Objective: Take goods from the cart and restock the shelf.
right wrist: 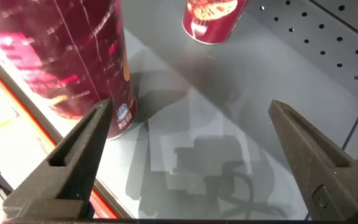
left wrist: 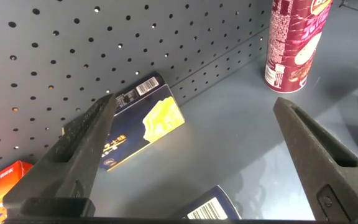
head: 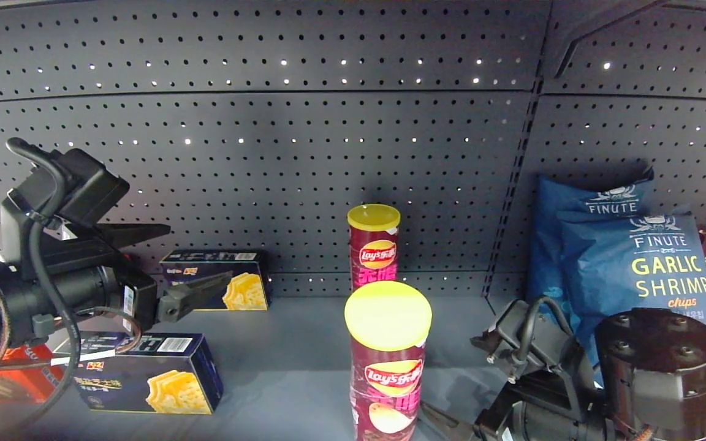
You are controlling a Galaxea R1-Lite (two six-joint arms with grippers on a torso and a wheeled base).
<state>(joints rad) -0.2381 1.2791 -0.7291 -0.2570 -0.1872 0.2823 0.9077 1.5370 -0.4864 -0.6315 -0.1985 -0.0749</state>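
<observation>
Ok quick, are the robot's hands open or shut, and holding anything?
Left gripper: open, holding nothing.
Right gripper: open, holding nothing.

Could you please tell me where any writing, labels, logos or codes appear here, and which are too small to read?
Front can: oval logo with script on its side.
Rear can: the same oval logo.
Blue bags: large white and yellow lettering.
Near box: barcode and small print, too small to read.
Far box: barcode label, too small to read.
</observation>
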